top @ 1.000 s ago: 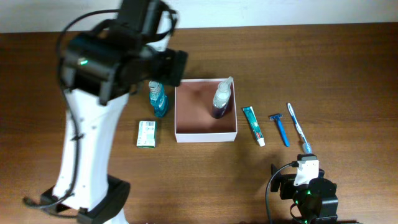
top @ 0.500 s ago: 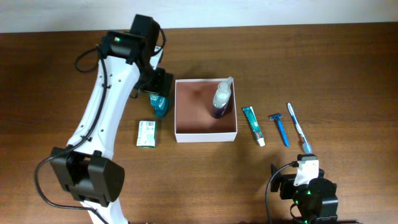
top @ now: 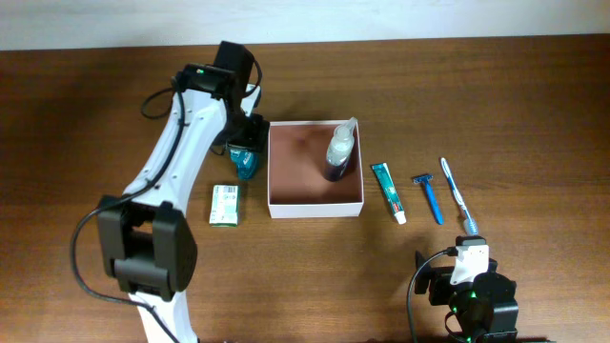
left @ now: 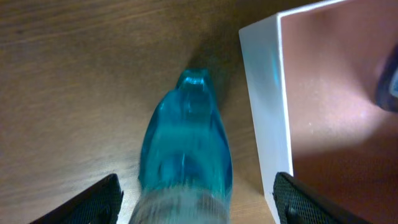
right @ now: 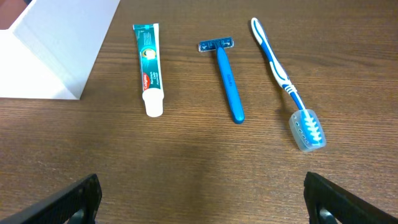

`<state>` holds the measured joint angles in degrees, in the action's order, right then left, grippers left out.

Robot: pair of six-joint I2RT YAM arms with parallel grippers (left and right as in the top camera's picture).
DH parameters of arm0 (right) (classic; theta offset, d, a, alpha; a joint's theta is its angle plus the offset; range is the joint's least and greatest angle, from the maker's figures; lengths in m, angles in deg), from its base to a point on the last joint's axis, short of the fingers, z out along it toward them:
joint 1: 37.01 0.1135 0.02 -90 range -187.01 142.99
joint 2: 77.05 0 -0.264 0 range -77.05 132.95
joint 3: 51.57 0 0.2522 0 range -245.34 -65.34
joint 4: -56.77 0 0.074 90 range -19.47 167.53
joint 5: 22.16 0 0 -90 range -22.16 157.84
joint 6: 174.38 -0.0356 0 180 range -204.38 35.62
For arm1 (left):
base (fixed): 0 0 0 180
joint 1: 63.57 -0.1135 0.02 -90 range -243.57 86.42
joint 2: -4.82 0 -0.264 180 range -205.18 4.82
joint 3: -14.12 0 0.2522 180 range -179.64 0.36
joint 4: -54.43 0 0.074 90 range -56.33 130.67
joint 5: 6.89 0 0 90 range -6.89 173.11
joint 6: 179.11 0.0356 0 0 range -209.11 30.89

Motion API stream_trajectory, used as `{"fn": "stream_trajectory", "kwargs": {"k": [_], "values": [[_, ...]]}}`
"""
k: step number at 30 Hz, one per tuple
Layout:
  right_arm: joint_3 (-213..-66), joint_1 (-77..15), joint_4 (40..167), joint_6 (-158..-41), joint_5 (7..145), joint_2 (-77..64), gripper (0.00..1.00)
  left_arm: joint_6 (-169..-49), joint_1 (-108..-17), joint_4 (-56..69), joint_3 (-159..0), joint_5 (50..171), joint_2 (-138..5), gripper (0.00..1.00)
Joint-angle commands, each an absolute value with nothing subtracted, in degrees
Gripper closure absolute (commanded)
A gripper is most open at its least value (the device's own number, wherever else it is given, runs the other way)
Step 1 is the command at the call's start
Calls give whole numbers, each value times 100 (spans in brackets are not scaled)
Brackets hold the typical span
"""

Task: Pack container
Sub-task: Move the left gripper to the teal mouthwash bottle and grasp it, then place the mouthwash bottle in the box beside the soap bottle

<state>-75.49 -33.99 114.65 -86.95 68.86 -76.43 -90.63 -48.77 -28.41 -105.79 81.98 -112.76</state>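
The left gripper (left: pixel 199 202) hangs over the blue bottle (left: pixel 186 155), jaws apart, one on each side of it. The bottle stands upright on the worktop (left: pixel 68 93) just beside the box's near wall. One finger looks close to that wall, so closing may be tight. The right gripper (right: pixel 202 202), also spread, sits well away near the toothbrush.

Two arms, one mostly white, one black.
The left arm (top: pixel 168 164), at the frame's left, has tapered white links, black joint housings, looping black cables and a green light (top: pixel 200 70). The right arm (top: pixel 477 303), lower right, is black with a white cap. The fingertips (left: pixel 93 202) are black and finely textured.
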Motion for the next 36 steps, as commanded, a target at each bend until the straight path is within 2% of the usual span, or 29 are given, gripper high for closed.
{"fn": "stream_trajectory", "kwargs": {"k": [1,4,8,10,14,18,19,24,36], "values": [[-7499,-3447,11465,-8676,6892,-7686,1,-9010,-4912,-2690,-10537,8329,-11335,21],[-7499,-3447,11465,-8673,6892,-7686,1,-9012,-4912,-2640,-10537,8334,-11337,28],[-7499,-3447,11465,-8673,6892,-7686,1,-9010,-4912,-2653,-10537,8305,-11337,30],[-7499,-3447,11465,-8673,6892,-7686,1,-9010,-4914,-2664,-10537,8237,-11337,35],[-7499,-3447,11465,-8673,6892,-7686,1,-8962,-4912,-2763,-10531,8178,-11339,37],[-7499,-3447,11465,-8676,6892,-7686,1,-8962,-4912,-2795,-10531,8185,-11339,53],[-7499,-3447,11465,-8673,6892,-7686,1,-8960,-4912,-2822,-10535,8183,-11333,60],[-7499,-3447,11465,-8673,6892,-7686,1,-8947,-4949,-3232,-10867,8181,-11313,76],[-7499,-3447,11465,-8673,6892,-7686,1,-8949,-4590,-5532,-14093,8187,-11280,80]]}}
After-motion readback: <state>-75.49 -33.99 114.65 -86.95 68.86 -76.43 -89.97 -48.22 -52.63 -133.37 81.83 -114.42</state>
